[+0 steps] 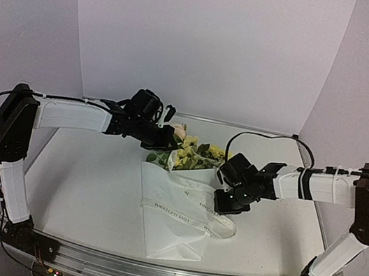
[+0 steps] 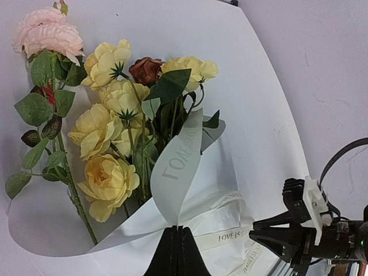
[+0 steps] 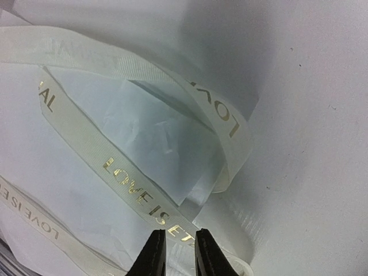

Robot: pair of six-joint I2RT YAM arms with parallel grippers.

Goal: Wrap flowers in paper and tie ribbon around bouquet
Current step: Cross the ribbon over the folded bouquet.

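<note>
We are clamping the narrow off-white printed ribbon [image 2: 179, 167] with the left gripper [image 2: 177, 256]; right gripper [image 3: 175, 253] unclear, so tugging risks slippage.

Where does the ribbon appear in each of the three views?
Top external: the ribbon lies across the paper, lower centre.
Left wrist: it rises as a loop at centre, beside the flowers.
Right wrist: it runs from upper left to bottom centre.
Shared landmark: the white paper beneath it.
</note>
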